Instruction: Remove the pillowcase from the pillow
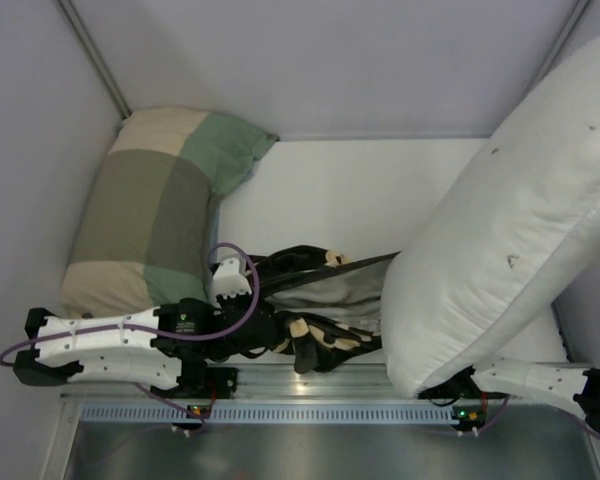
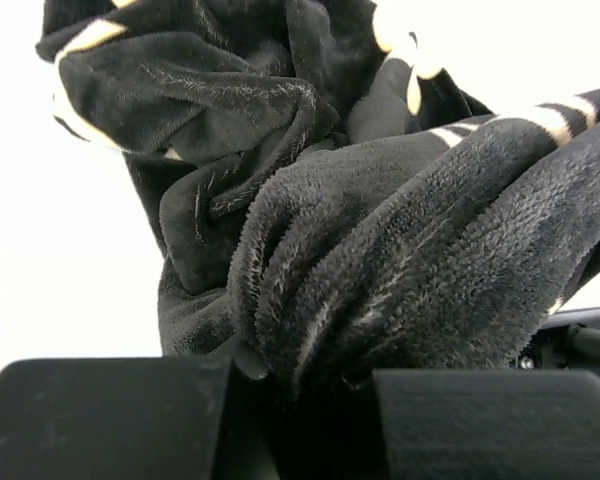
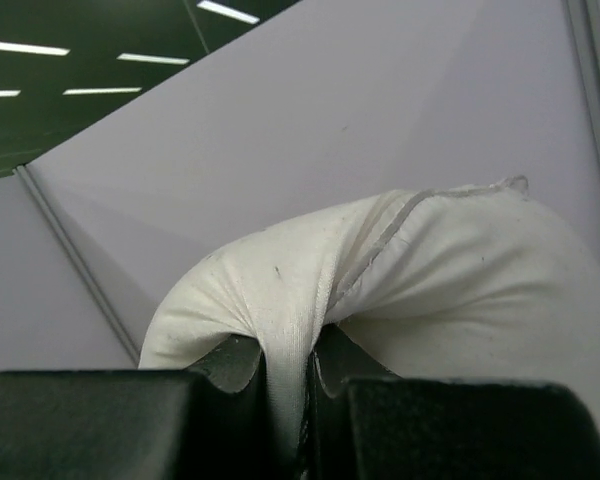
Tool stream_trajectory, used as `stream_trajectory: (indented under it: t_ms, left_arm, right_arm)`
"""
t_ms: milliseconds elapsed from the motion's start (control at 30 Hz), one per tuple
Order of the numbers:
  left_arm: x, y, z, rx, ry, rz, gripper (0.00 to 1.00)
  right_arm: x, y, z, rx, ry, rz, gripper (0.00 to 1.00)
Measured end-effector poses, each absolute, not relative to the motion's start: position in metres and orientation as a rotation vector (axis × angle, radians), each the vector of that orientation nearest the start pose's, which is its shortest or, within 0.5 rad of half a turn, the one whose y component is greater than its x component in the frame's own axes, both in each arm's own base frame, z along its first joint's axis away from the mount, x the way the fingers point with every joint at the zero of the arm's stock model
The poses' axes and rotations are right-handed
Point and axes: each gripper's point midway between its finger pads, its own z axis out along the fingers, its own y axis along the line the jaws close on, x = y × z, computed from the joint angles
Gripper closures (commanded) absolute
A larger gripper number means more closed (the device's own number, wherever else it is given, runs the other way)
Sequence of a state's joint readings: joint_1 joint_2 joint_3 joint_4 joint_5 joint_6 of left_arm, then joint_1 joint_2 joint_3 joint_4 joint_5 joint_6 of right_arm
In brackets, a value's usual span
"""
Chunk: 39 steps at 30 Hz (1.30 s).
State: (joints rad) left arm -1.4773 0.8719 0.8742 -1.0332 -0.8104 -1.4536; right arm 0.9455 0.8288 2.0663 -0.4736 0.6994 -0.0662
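Note:
The black pillowcase (image 1: 292, 265) with tan motifs lies crumpled near the front edge, mid-table, its pale inside showing. My left gripper (image 1: 280, 335) is shut on a bunch of this fleece; in the left wrist view the pillowcase (image 2: 400, 250) fills the frame and runs down between the left gripper's (image 2: 305, 400) jaws. The plain white pillow (image 1: 510, 230) is held up at the right, slanting toward the back right corner, its left edge touching the pillowcase. My right gripper (image 1: 448, 388) holds its upper end. In the right wrist view the right gripper (image 3: 290, 390) pinches a fold of the pillow (image 3: 450, 270).
A green, beige and olive patchwork pillow (image 1: 150, 210) lies along the left wall. Grey walls (image 1: 330, 60) close in the back and sides. A metal rail (image 1: 320, 385) runs along the near edge by the arm bases.

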Motion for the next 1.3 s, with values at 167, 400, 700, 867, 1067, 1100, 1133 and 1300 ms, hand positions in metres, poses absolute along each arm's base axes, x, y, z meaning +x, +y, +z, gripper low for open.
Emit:
stream_trajectory:
  t_ms: [167, 400, 700, 867, 1067, 1100, 1133, 1300]
  left_arm:
    - [0.118, -0.182, 0.176, -0.248, 2.241, -0.482, 1.0]
    - [0.111, -0.166, 0.149, -0.251, 2.297, -0.4, 1.0]
    - [0.103, -0.172, 0.114, -0.182, 2.391, -0.205, 1.0]
    - [0.102, -0.177, 0.09, -0.094, 2.446, -0.11, 1.0]
    - [0.079, -0.223, 0.024, 0.174, 2.604, -0.066, 1.0]
    - [0.076, -0.227, 0.015, 0.221, 2.612, -0.048, 1.0]
    - [0.075, -0.228, 0.014, 0.244, 2.61, -0.029, 1.0]
    - [0.074, -0.239, 0.008, 0.252, 2.61, -0.082, 1.0]
  right_arm:
    - [0.163, 0.021, 0.705, 0.141, 0.949, 0.372, 1.0]
    - [0.248, 0.117, 0.722, 0.06, 0.881, 0.072, 1.0]
    - [0.384, 0.119, 0.698, 0.144, 0.895, -0.106, 1.0]
    - [0.387, 0.072, 0.705, 0.292, 0.853, -0.01, 1.0]
    - [0.351, 0.054, 0.732, 0.378, 0.757, 0.144, 1.0]
    - [0.346, 0.052, 0.735, 0.387, 0.745, 0.159, 1.0]
    - [0.341, 0.049, 0.739, 0.398, 0.731, 0.176, 1.0]
    - [0.323, 0.043, 0.754, 0.436, 0.67, 0.268, 1.0]
